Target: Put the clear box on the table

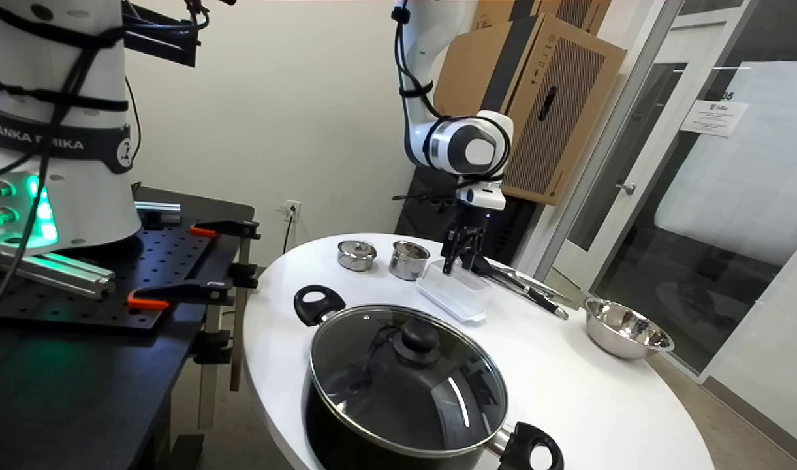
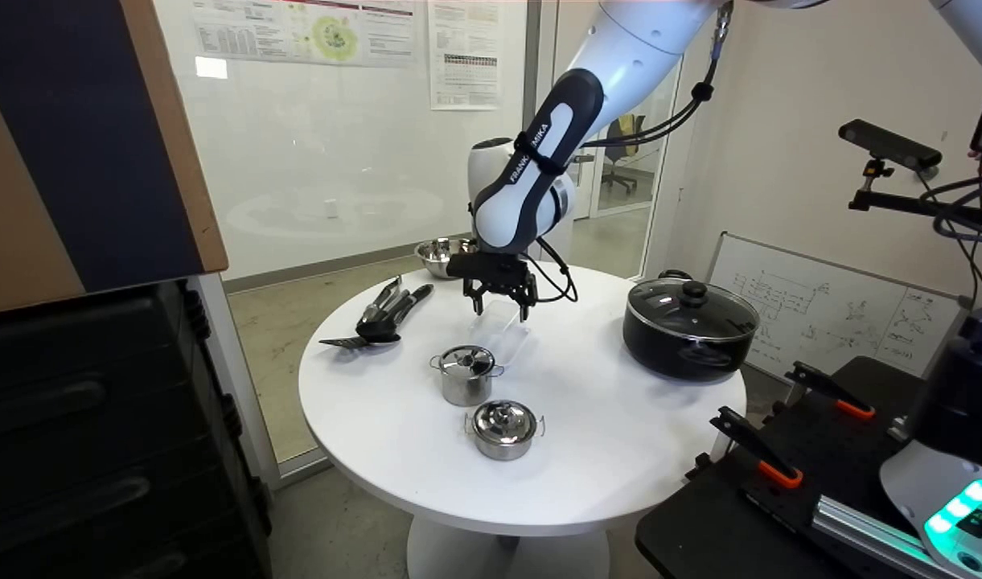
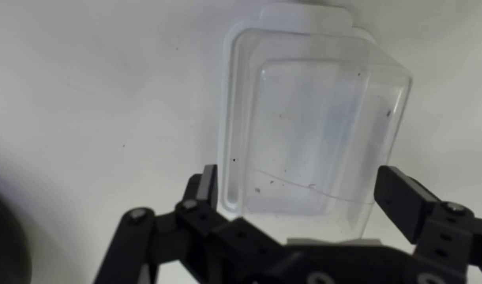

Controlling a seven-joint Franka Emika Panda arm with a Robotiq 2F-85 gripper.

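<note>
1. Tall pot (image 1: 409,260): avoid nudging it.
2. Box (image 1: 452,297): apparently on the desk (image 1: 581,391), toward its far edge in an exterior view; seat it flat.
3. Pincer (image 1: 457,264): parted, astride the box; gripping or not, I cannot tell. Rise straight.

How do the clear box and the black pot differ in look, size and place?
The clear box is see-through and roughly rectangular; the black pot is round with dark sides. The box is smaller than the pot. The open end effector is at the box, away from the pot. Both are on the white table.
</note>
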